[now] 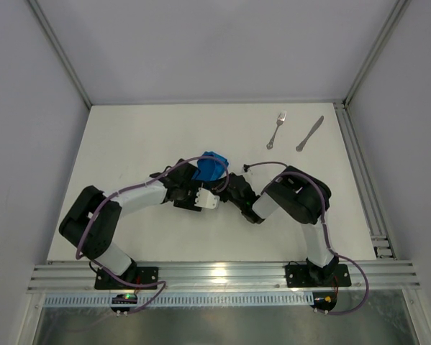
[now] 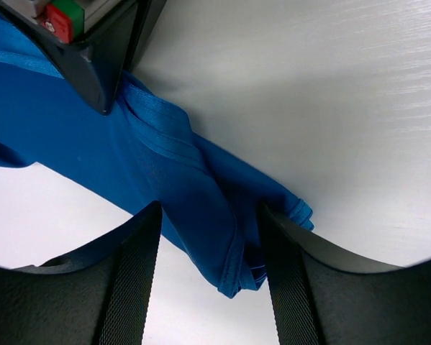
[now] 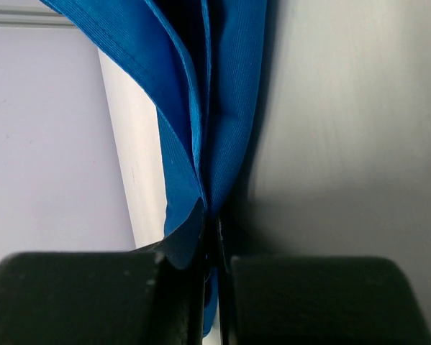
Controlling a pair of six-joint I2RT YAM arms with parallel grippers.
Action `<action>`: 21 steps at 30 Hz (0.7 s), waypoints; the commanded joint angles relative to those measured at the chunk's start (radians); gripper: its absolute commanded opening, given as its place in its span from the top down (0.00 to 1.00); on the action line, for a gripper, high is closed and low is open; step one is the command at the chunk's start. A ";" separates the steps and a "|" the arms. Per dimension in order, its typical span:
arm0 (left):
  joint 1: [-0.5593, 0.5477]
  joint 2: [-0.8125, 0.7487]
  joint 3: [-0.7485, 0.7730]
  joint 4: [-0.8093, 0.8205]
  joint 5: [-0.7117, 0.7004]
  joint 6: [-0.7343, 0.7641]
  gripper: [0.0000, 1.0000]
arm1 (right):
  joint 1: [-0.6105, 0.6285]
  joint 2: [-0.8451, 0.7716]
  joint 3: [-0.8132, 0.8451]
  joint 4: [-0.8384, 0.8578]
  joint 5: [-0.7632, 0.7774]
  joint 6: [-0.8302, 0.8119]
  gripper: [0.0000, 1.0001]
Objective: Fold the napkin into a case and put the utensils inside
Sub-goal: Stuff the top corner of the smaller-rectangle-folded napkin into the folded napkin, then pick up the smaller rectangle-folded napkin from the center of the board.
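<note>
The bright blue napkin (image 1: 210, 167) is bunched up at mid-table between my two grippers. In the left wrist view a folded corner of the napkin (image 2: 165, 165) lies between the fingers of my left gripper (image 2: 209, 215). Its jaws stand apart and the cloth rests against the right finger (image 2: 287, 273). My right gripper (image 3: 211, 223) is shut on a pleated edge of the napkin (image 3: 229, 86), and its black body (image 2: 93, 43) shows at the top left of the left wrist view. The fork (image 1: 275, 130) and knife (image 1: 309, 134) lie side by side at the far right. No case shape shows.
The white table (image 1: 143, 144) is bounded by an aluminium rail (image 1: 359, 172) on the right and another along the near edge, with grey walls behind. Both arms fold in toward the middle, their elbows low over the near half of the table.
</note>
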 commanded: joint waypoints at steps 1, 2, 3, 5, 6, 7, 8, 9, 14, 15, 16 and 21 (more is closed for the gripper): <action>-0.003 0.009 0.017 -0.183 0.061 -0.070 0.41 | 0.005 0.019 -0.036 0.036 0.049 -0.053 0.96; -0.003 0.002 0.026 -0.198 0.070 -0.084 0.40 | 0.005 0.018 -0.036 0.037 0.049 -0.071 0.96; -0.003 -0.001 0.035 -0.212 0.076 -0.090 0.38 | 0.004 0.012 -0.036 0.036 0.049 -0.080 0.96; -0.003 -0.006 0.055 -0.246 0.085 -0.096 0.37 | 0.005 -0.004 -0.032 0.028 0.048 -0.114 0.96; -0.003 -0.009 0.060 -0.249 0.088 -0.104 0.36 | 0.005 -0.008 -0.033 0.025 0.049 -0.123 0.96; -0.001 -0.009 0.063 -0.255 0.087 -0.106 0.36 | 0.005 -0.018 -0.033 0.024 0.049 -0.129 0.96; 0.000 -0.008 0.064 -0.251 0.087 -0.109 0.36 | 0.005 -0.019 -0.035 0.022 0.049 -0.132 0.96; 0.002 -0.008 0.064 -0.243 0.090 -0.116 0.36 | 0.005 -0.021 -0.036 0.022 0.051 -0.135 0.96; 0.029 0.005 0.075 -0.206 0.104 -0.142 0.40 | 0.007 -0.015 -0.052 0.044 0.030 -0.134 0.96; 0.029 0.012 0.071 -0.195 0.088 -0.133 0.45 | 0.007 -0.012 -0.046 0.045 0.022 -0.138 0.96; 0.029 0.044 0.071 -0.189 0.081 -0.132 0.51 | 0.007 -0.007 -0.044 0.045 0.004 -0.142 0.94; 0.029 0.092 0.046 -0.146 0.067 -0.130 0.64 | 0.030 0.019 -0.052 0.096 -0.018 -0.136 0.74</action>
